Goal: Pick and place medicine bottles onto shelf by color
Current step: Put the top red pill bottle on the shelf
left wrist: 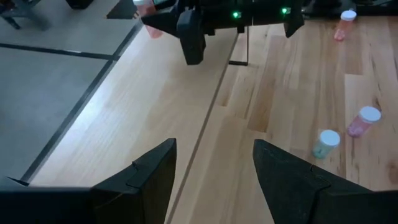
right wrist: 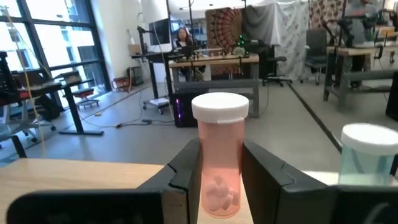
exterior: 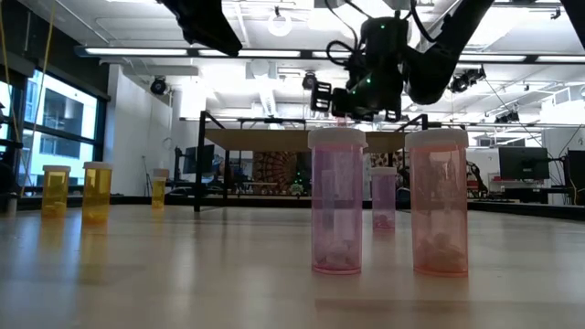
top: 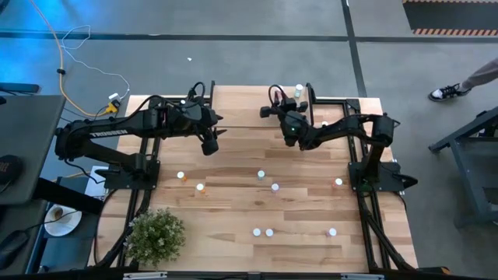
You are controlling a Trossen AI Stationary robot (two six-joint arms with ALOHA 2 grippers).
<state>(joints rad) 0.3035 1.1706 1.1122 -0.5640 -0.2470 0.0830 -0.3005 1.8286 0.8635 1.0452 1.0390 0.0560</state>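
Note:
My right gripper (top: 270, 111) reaches over the low wooden shelf (top: 241, 105) at the table's far side and is shut on a pink medicine bottle (right wrist: 219, 162) with a white cap. A pale green bottle (right wrist: 367, 158) stands just beside it on the shelf. My left gripper (left wrist: 214, 180) hovers open over the shelf's near edge (left wrist: 214, 106), left of the right gripper, with nothing between its fingers. Several more bottles stand on their bases on the tabletop, among them a pale green one (left wrist: 325, 144) and a pink one (left wrist: 362, 121). My right gripper pinches the pink bottle's body (right wrist: 219, 186), below the white cap, between its two fingers. The fingers lie level and come from the table's near right. The bottle stands upright in the hold; whether its base touches the shelf I cannot tell.
In the low view two pink bottles (exterior: 336, 201) (exterior: 439, 201) stand close in front, and orange ones (exterior: 96, 192) at the left. A potted plant (top: 156, 237) sits at the table's near left corner. A person's shoe (top: 447, 92) shows on the floor beyond the table.

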